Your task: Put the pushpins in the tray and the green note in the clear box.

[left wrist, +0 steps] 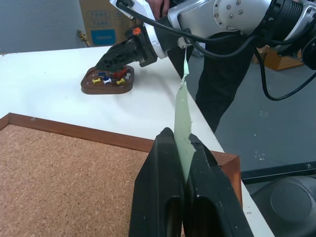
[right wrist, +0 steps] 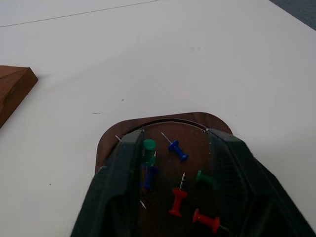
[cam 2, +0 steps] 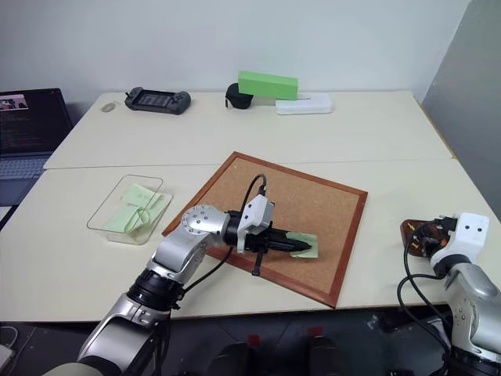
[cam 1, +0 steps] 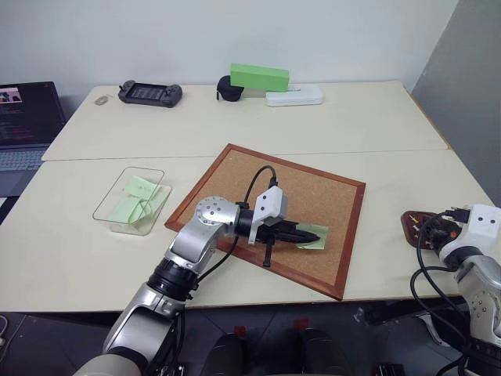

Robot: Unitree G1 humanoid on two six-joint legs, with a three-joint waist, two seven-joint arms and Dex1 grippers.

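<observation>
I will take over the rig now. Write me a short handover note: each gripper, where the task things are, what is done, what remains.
Left gripper: shut on the green note, over the corkboard.
Right gripper: open, fingers over the tray near the table's right edge, holding nothing.
Pushpins: several lie in the tray, in blue, green and red.
Clear box: left of the corkboard, already holding pale-green notes.
Done: pins in the tray; I see none on the corkboard.
Left: carry the held note to the clear box and release it.
</observation>
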